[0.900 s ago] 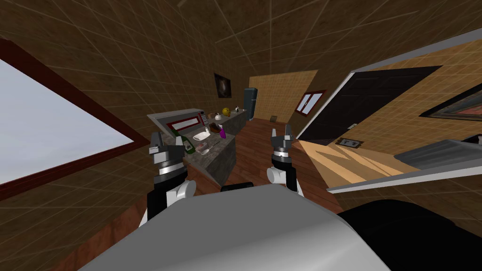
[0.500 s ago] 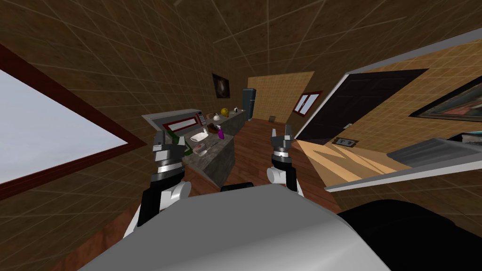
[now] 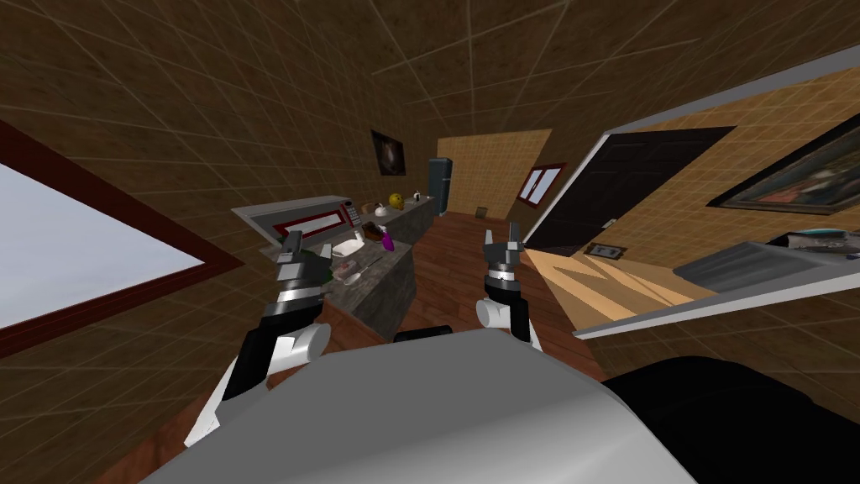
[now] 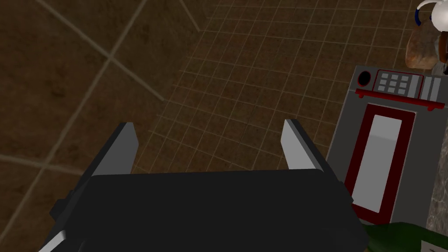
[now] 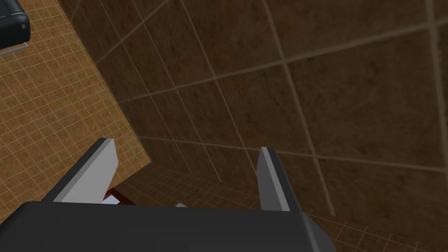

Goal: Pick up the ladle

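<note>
Left gripper: the left gripper [image 3: 291,246] is held up at the near end of a grey, stone-look counter [image 3: 393,290], just in front of the microwave.
Left fingers: the two light grey blades [image 4: 121,148] are spread wide and hold nothing. They point at the brown tiled wall beside the microwave.
Right gripper: the right gripper [image 3: 502,236] is raised over the reddish wooden floor [image 3: 453,252], well apart from the counter and on the side towards a dark door [image 3: 638,181].
Right fingers: released, with an empty gap between them.
Ladle: a pale, long-handled ladle [image 3: 357,269] seems to lie on the near part of the counter top, just beyond the left gripper. It is small in the head view, so its shape is uncertain. Neither gripper touches it.
Microwave: a boxy grey microwave [image 4: 385,144] with a dark red frame round its pale door and a keypad stands on the counter against the wall, close beside the left gripper.
Near the ladle: a white bowl [image 3: 346,249] sits between the ladle and the microwave, and a purple bottle [image 3: 387,241] stands a little farther along. A dark green object [image 4: 393,236] lies by the microwave's front, right next to the left gripper's dark body.
Far end of the counter: a brown lump [image 4: 420,50], a white kettle-like pot [image 3: 380,210] and a yellow round thing [image 3: 395,200].
Beyond the counter: a tall, dark blue-grey fridge [image 3: 440,186] stands against the far orange tiled wall.
</note>
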You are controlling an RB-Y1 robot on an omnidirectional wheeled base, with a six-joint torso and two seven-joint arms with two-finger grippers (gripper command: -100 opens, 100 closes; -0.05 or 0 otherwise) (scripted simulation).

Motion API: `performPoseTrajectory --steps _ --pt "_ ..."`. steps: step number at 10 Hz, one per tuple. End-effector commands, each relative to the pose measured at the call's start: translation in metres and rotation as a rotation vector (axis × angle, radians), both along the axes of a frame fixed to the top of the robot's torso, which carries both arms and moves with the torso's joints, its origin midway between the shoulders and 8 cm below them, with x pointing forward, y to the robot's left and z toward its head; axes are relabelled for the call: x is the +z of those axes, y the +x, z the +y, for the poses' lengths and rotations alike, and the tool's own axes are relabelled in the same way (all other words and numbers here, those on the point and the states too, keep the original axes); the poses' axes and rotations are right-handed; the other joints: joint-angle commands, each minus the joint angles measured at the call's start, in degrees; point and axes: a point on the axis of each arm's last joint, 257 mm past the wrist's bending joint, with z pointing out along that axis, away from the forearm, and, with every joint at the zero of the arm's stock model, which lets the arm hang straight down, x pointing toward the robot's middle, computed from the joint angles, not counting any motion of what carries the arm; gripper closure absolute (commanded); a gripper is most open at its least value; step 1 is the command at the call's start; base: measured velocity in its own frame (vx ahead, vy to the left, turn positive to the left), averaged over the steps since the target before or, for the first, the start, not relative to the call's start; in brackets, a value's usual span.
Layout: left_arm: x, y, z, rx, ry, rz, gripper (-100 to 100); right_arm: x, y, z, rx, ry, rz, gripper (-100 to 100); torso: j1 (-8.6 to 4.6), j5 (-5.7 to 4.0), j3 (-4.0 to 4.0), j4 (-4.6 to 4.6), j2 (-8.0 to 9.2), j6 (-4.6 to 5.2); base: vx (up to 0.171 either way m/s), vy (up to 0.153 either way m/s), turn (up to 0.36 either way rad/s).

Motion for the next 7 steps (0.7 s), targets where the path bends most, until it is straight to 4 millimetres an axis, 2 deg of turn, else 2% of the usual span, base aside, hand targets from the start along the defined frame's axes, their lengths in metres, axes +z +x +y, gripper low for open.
performPoseTrajectory --steps 1,7 --pt "-0.007 0.005 0.004 -0.002 -0.004 0.034 -100 0.0 0.0 0.0 0.0 0.0 0.0 0 0.0 0.0 0.0 0.0 0.0 0.0 0.045 -0.049 -0.035" --pt "-0.021 0.021 0.024 -0.005 -0.031 0.145 -100 0.0 0.0 0.0 0.0 0.0 0.0 0 0.02 0.0 0.01 0.0 0.02 -0.01 0.041 -0.047 -0.053"
